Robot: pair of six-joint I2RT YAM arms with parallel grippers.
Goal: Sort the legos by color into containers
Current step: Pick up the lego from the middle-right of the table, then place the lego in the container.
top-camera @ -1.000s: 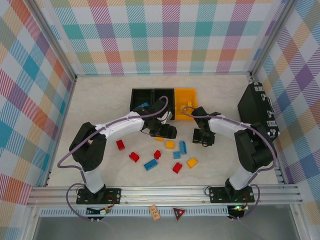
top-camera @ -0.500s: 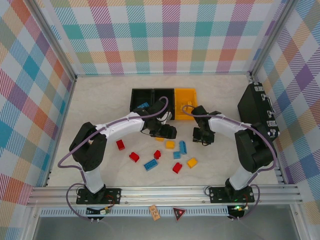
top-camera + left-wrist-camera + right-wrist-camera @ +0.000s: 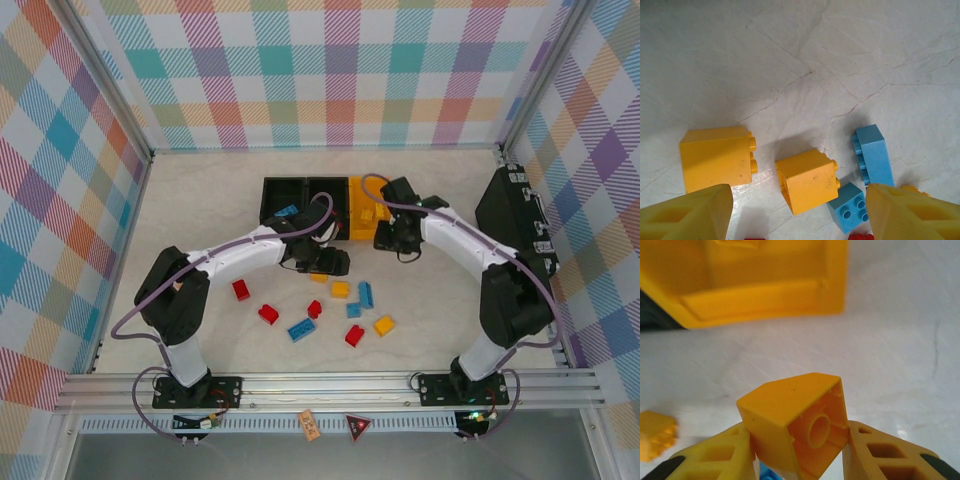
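Pastel plaid all round on the walls (image 3: 340, 70), teal, pink, orange and lilac over white, and the table (image 3: 200, 210) comes up cream with fine grey marble veins. Two black bins (image 3: 275, 185), then a yellow-orange bin (image 3: 358, 190), and there's a black case (image 3: 512, 225). Red legos (image 3: 268, 314), blue legos (image 3: 301, 329), yellow-orange legos (image 3: 384, 325). The arms (image 3: 240, 258) are white with black joints and lilac cables (image 3: 117, 325). The left gripper (image 3: 799, 187) has yellow fingers (image 3: 687, 215). The right gripper (image 3: 796, 426) has yellow-orange fingers (image 3: 885, 455) with black patches, and the gripped brick (image 3: 790, 415) is yellow-orange too.
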